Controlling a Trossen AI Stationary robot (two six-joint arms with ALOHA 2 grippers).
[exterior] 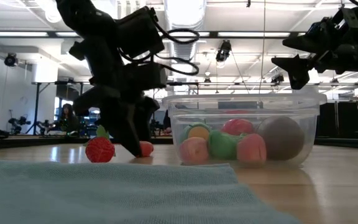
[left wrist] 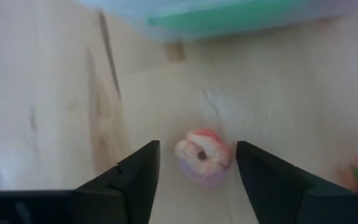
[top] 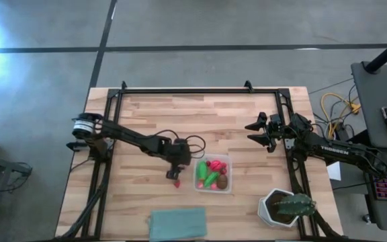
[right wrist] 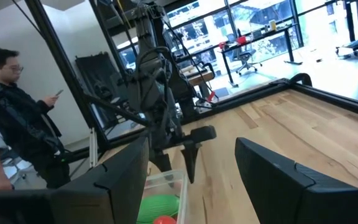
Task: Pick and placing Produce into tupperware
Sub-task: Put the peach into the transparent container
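On the pale wooden table [top: 146,121], the left tool [left wrist: 197,163] straddles a pink produce piece [left wrist: 202,155] — fingers apart, ungripped — while the right tool [top: 259,132] hovers open beyond the tupperware [top: 212,175].

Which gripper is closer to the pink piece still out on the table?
Left. The left gripper is down at the table with its open fingers either side of the pink piece. The right gripper hangs raised beyond the tupperware, well off.

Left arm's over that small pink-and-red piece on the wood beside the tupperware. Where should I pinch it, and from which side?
Come straight down from above and pinch across its rounded middle. The pink-and-red piece lies loose on the table, already between the open left gripper fingers, with bare wood on both flanks. It looks soft and roundish, so a centred grip is probably safest.
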